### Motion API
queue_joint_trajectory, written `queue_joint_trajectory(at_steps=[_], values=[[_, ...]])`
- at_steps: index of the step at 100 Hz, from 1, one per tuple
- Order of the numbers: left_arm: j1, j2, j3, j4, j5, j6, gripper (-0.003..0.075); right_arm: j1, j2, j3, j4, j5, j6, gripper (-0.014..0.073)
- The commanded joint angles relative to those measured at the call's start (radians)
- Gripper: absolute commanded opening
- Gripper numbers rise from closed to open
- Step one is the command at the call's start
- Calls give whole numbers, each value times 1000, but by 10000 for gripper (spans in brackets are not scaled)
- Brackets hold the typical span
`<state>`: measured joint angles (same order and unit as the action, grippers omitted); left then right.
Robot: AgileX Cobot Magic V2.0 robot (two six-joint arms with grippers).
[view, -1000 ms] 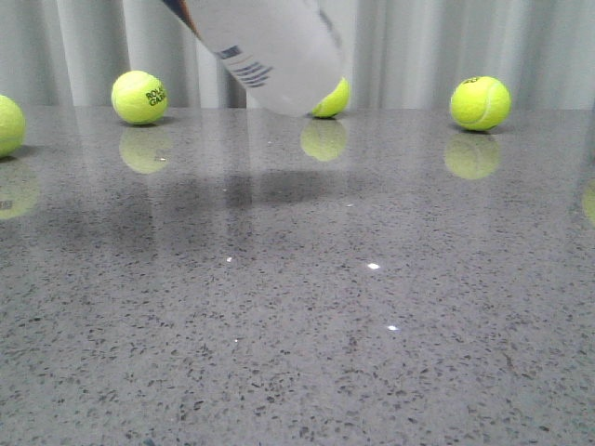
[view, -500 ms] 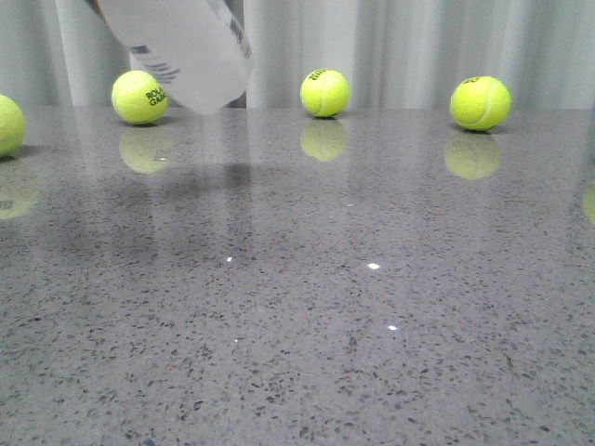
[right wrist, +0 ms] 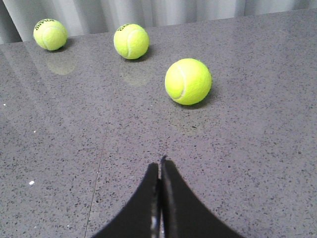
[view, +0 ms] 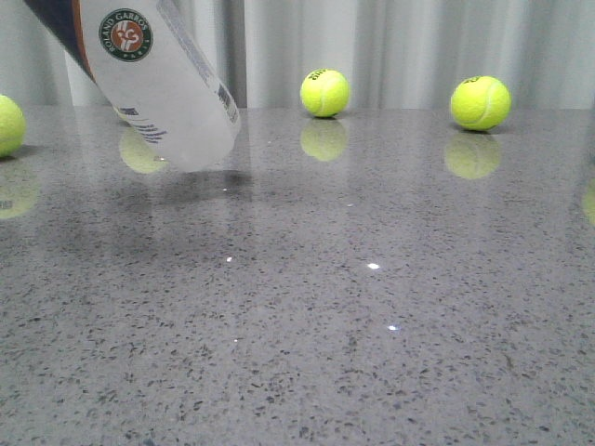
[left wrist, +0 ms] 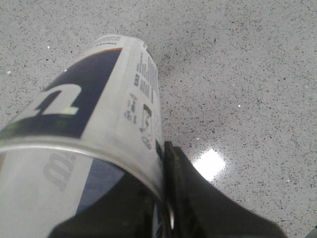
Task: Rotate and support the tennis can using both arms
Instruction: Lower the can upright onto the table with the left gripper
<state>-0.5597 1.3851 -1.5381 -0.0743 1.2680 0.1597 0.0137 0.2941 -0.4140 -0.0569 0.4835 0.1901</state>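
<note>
The tennis can (view: 158,79) hangs tilted at the upper left of the front view. Its round red-green emblem faces the camera and its lower end is just above the grey table (view: 372,307); I cannot tell if it touches. In the left wrist view the can (left wrist: 94,114) fills the left of the frame with its navy panel and white logo. My left gripper (left wrist: 119,203) is shut on the can; one black finger (left wrist: 174,173) presses its side and the other is hidden behind it. My right gripper (right wrist: 159,166) is shut and empty, low over the table. No arm shows in the front view.
Yellow-green tennis balls lie along the table's back: one in the middle (view: 324,92), one at the right (view: 480,102), one at the left edge (view: 7,124). Three balls lie ahead of the right gripper, the nearest (right wrist: 187,81) a short way off. A pale curtain hangs behind.
The can has swung left and then down toward the table, turning so the round emblem now faces the camera. It now hides the back ball second from the left.
</note>
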Motion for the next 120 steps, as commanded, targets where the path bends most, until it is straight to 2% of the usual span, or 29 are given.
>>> queue_joint_trajectory(at_steps=[1, 12, 19, 43, 50, 69, 120], values=[[-8, -27, -25, -19, 8, -10, -19, -6, 8, -27, -2, -79, -1, -66], [-8, -27, -25, -19, 8, -10, -11, -6, 8, -27, -2, -79, -1, -66], [-8, -27, -25, -19, 8, -5, 31, -6, 8, -27, -2, -79, -1, -66], [-8, -27, -25, -19, 8, 18, 307, -6, 8, -27, -2, -79, -1, -66], [-8, -27, -25, -19, 8, 18, 347, -6, 8, -27, -2, -79, -1, -66], [-8, -21, -35, -7, 8, 18, 349, -6, 8, -27, -2, -79, -1, -66], [32, 193, -277, 3, 8, 18, 349, -6, 8, -27, -2, -79, -1, -66]])
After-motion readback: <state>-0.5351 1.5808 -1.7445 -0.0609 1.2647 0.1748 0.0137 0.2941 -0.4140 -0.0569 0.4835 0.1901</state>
